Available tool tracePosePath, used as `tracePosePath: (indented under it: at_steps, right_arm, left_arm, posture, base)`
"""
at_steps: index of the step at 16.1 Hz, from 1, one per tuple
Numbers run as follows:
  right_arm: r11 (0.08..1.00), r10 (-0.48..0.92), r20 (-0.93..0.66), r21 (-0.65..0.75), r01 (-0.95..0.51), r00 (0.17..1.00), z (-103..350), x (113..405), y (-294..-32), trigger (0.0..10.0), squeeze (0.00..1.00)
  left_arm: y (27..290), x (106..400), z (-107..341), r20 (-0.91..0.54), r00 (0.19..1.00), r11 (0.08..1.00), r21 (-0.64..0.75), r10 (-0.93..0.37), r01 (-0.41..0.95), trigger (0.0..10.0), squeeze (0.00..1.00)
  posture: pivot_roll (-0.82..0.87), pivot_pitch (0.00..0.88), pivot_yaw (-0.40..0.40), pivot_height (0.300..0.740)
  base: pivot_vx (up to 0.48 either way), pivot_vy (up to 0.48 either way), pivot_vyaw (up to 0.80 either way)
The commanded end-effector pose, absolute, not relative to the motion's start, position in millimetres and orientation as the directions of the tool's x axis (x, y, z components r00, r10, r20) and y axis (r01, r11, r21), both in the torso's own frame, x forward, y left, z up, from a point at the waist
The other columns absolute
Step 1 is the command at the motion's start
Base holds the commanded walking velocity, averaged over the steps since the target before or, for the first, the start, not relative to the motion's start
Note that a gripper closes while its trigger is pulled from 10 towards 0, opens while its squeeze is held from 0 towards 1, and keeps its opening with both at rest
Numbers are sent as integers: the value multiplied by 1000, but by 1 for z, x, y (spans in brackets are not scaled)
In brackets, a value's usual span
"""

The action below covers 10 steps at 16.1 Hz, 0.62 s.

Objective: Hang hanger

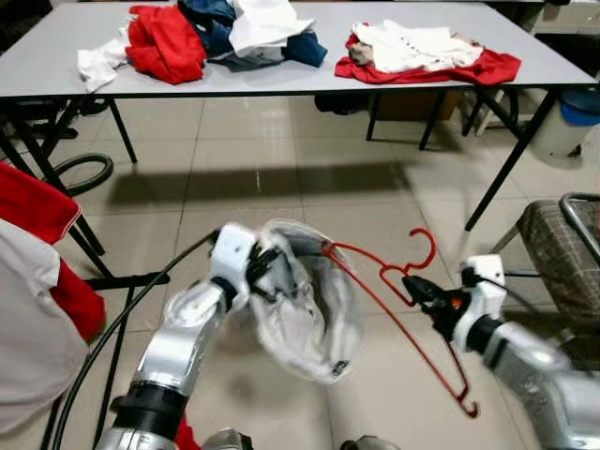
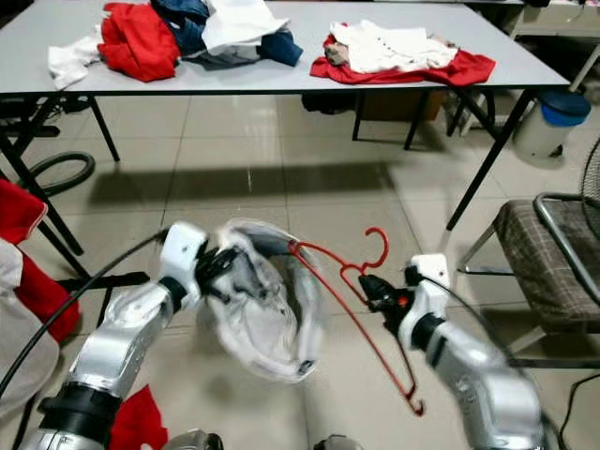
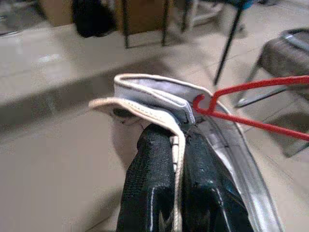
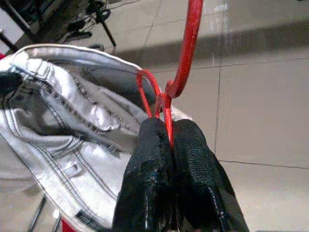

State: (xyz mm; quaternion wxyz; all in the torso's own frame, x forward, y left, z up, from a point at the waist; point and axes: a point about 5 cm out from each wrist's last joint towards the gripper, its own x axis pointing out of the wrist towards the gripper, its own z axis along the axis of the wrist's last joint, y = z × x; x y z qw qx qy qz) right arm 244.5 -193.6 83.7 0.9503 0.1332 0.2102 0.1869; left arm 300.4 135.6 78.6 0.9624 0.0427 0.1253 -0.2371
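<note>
A red wire hanger (image 1: 398,309) hangs in the air over the tiled floor, its hook (image 1: 424,251) pointing up. My right gripper (image 1: 419,288) is shut on the hanger's neck (image 4: 166,113) just below the hook. My left gripper (image 1: 265,270) is shut on the waistband (image 3: 149,104) of a pair of whitish-grey shorts (image 1: 300,314). One end of the hanger (image 3: 200,104) sits inside the open waistband; its other end (image 1: 466,405) sticks out low on the right.
A long grey table (image 1: 281,80) stands ahead with piles of clothes: red and blue (image 1: 206,33) at left, white on red (image 1: 422,52) at right. A chair (image 1: 562,253) is at the right, red-and-white clothing (image 1: 37,281) at the left, and a blue-lidded bin (image 1: 572,117) beyond the table.
</note>
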Motion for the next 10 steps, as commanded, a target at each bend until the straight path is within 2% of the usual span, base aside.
tracePosePath:
  at_steps: [1, 4, 8, 10]
  right_arm:
    - [928, 339, -299, 263, -265, 892, 95, 248, -197, 10000, 0]
    - [960, 258, -293, 182, -211, 921, 95, 248, -196, 10000, 0]
    - [954, 290, -305, 171, -248, 907, 98, 235, -194, 10000, 0]
    - [960, 278, -317, 136, -246, 907, 96, 232, -195, 10000, 0]
  left_arm:
    - [133, 309, 95, -198, 888, 893, 98, -416, 440, 10000, 0]
    - [118, 315, 100, -174, 898, 904, 74, -404, 421, 10000, 0]
    - [120, 316, 102, -157, 922, 922, 109, -353, 372, 10000, 0]
    - [117, 316, 105, -153, 929, 932, 80, -338, 352, 10000, 0]
  posture:
    - [-147, 49, 30, 740]
    - [-153, 53, 32, 740]
    - [-155, 62, 31, 740]
    - [-155, 60, 31, 740]
  base:
    - [0, -364, 0]
    - [0, -480, 0]
    - [0, -480, 0]
    - [0, -186, 0]
